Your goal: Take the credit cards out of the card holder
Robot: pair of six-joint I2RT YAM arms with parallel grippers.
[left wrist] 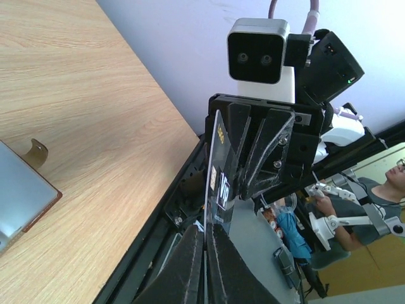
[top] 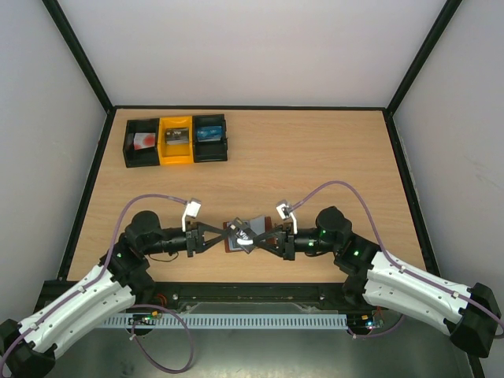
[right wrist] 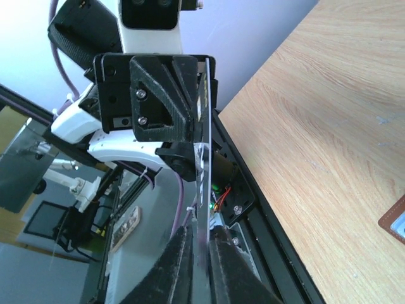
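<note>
We hold the black card [left wrist: 218,180] edge-up, clear of the card holder [left wrist: 19,190], left gripper [left wrist: 205,237] clamped narrow on it and right gripper opening to let go, probably to pass it across.

The top camera was fixed above and behind the two arms [top: 79,307], looking down and forward over the whole table [top: 315,157] from a distance. The left wrist camera looked along its own fingers [left wrist: 183,272] at close range, facing the right arm's wrist camera [left wrist: 258,50]. The right wrist camera faced the opposite way, towards the left arm's wrist camera [right wrist: 152,12]. All three views shared the dark card [left wrist: 216,171] at centre, the wallet [left wrist: 19,196] and part of the table.
</note>
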